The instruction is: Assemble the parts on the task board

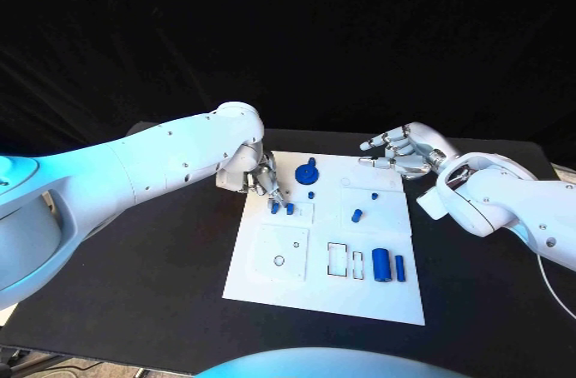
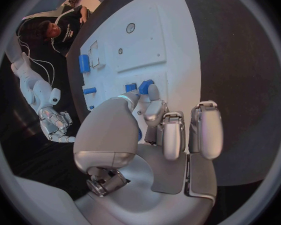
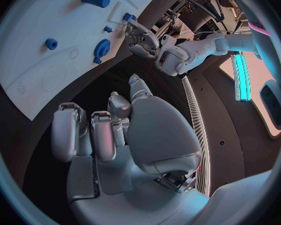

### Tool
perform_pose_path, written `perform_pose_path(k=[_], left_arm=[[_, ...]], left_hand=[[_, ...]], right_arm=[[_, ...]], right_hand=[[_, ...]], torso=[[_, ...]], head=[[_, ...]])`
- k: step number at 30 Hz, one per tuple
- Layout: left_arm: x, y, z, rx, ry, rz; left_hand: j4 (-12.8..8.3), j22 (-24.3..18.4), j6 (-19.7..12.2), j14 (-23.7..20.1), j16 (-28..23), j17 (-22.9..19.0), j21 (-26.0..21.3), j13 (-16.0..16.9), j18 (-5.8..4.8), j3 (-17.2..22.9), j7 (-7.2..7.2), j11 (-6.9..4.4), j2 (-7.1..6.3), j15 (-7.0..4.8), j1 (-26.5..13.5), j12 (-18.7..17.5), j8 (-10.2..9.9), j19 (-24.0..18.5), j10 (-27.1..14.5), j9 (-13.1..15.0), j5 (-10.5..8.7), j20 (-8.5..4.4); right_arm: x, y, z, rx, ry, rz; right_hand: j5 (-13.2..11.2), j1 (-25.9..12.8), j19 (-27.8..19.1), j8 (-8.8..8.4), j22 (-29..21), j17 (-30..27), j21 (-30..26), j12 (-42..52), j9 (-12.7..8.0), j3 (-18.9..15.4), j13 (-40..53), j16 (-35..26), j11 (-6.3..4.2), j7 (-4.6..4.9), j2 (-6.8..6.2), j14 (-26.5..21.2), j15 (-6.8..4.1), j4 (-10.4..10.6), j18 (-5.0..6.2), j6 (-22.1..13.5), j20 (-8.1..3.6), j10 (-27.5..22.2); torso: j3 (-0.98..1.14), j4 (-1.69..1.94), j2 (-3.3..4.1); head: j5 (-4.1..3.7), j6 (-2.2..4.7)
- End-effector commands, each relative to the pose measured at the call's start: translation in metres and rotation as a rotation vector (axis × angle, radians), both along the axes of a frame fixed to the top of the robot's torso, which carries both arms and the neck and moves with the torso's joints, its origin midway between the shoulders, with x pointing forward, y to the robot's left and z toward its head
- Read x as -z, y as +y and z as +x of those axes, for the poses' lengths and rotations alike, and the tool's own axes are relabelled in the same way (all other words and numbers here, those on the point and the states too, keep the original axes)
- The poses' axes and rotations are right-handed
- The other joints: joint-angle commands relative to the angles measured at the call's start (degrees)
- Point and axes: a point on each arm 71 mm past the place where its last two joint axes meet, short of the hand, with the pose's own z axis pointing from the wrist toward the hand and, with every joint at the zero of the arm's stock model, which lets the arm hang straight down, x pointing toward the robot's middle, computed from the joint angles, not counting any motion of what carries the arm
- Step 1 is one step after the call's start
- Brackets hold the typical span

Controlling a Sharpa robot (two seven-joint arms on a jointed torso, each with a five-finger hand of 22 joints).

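The left hand (image 1: 255, 179) reaches over the board's (image 1: 270, 274) far left corner, its fingertips (image 2: 152, 91) at a small blue peg (image 1: 276, 207) that stands on the board beside a second peg (image 1: 290, 207). The right hand (image 1: 399, 151) hovers off the board's far right corner, fingers loosely apart, holding nothing. A blue gear (image 1: 309, 174) lies near the left hand.

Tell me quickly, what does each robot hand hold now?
Left robot hand: fingertips at a small blue part on the task board; grip cannot be told.
Right robot hand: open, holding nothing.
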Motion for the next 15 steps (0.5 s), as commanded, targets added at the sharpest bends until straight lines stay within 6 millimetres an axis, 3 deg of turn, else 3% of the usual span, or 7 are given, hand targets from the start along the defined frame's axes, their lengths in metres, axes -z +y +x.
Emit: perform_pose_path(k=[1,15], left_arm=[[0.0018,0.0005,-0.0025,0.012,0.033,0.034],[0.0020,0.0024,-0.0021,0.022,0.032,0.063]], left_hand=[[-0.1,13.3,0.3,5.9,0.2,15.1,0.2,0.1,-0.89,-0.3,0.13,0.07,0.11,-0.11,-0.6,0.2,-0.2,5.1,0.2,0.1,-0.28,0.07],[-1.1,13.3,0.4,5.9,0.2,15.1,0.2,0.0,-0.90,0.2,-0.13,-0.15,0.18,-0.27,1.3,0.2,-0.7,5.1,0.1,0.6,0.20,-0.03]], right_arm=[[0.0000,0.0014,-0.0006,-0.014,-0.001,-0.002],[-0.0001,0.0014,-0.0006,-0.014,-0.002,-0.002]], right_hand=[[0.3,-0.5,-0.3,-0.22,0.0,9.2,-0.3,0.1,0.0,-0.3,0.0,-0.3,-0.12,-0.01,0.23,4.5,-0.49,0.1,0.88,0.3,-0.18,-0.3],[0.3,-0.5,-0.3,-0.22,0.0,9.2,-0.3,0.1,0.0,-0.3,0.0,-0.3,-0.12,-0.01,0.23,4.5,-0.49,0.1,0.88,0.3,-0.18,-0.3]], torso=[[-0.02,-0.02,0.01],[-0.03,-0.02,0.02]], head=[[0.04,-0.01],[0.03,-0.07]])
